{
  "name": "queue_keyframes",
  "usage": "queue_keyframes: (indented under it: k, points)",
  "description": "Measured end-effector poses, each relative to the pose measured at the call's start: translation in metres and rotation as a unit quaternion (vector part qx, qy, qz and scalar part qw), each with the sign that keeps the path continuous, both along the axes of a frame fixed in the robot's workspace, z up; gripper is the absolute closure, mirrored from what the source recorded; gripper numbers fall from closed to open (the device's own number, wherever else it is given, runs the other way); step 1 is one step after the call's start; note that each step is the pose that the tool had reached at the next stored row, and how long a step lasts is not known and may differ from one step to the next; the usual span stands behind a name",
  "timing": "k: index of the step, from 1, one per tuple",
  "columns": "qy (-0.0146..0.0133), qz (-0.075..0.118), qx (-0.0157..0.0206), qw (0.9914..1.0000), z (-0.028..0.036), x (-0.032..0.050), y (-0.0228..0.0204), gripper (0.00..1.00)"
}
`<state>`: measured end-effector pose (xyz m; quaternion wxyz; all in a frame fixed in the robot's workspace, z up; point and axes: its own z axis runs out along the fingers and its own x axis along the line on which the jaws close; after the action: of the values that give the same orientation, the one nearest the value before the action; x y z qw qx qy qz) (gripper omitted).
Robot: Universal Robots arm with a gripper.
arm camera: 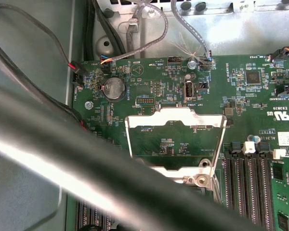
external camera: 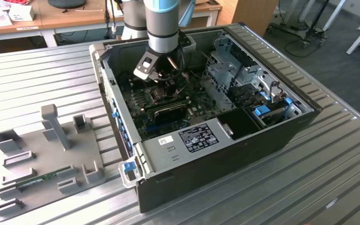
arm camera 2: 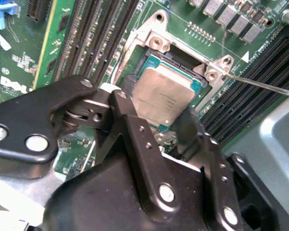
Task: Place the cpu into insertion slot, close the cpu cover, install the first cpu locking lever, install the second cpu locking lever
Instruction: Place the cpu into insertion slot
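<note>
- The arm reaches down into an open computer case (external camera: 243, 154) on the ribbed table (external camera: 330, 154). In the exterior view, with the middle of the case as the dial's centre, the gripper (external camera: 158, 72) hangs toward eleven o'clock. A grey fixture (external camera: 42, 159) lies on the table between eight and nine o'clock, close beside the case.
- In the second wrist view the cpu (arm camera 2: 166, 94) lies in the insertion slot (arm camera 2: 154, 43), framed by its silvery rim, with the gripper (arm camera 2: 151, 108) right over its near edge.
- I cannot tell from here whether the gripper grasps the chip or has let it go, nor whether the chip is fully bedded.
- As I judge it, the first step is done or nearly so.
- Nothing beyond that is done. In the first wrist view the cpu cover (arm camera: 176, 114) stands raised off the motherboard (arm camera: 241, 96), and the green board shows through its hollow centre.
- A thin metal rod, which I take for a locking lever (arm camera 2: 262, 85), sticks out free beside the slot and is not latched.
- The cpu lies flat with its metal top facing up toward the wrist.
- Being square, it has no long axis to speak of. Its edges line up with the slot's rim, and the long black memory slots (arm camera 2: 94, 38) run along either side.
</note>
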<state>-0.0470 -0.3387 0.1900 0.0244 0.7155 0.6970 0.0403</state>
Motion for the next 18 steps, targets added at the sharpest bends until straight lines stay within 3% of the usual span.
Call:
queue_keyframes:
  k: [1, 3, 4, 11, 18]
  points:
    - [-0.0002, 0.000, 0.0002, 1.00000, -0.0002, 0.0001, 0.0001, 0.39]
    - [0.0003, 0.000, -0.0004, 1.00000, 0.0002, -0.0001, -0.0002, 0.39]
    - [0.0004, 0.000, -0.0006, 1.00000, 0.0003, -0.0001, -0.0002, 0.32]
    - [0.0004, 0.000, -0.0006, 1.00000, 0.0004, -0.0001, -0.0002, 0.32]
    - [0.0004, 0.000, -0.0006, 1.00000, 0.0070, -0.0002, -0.0002, 0.32]
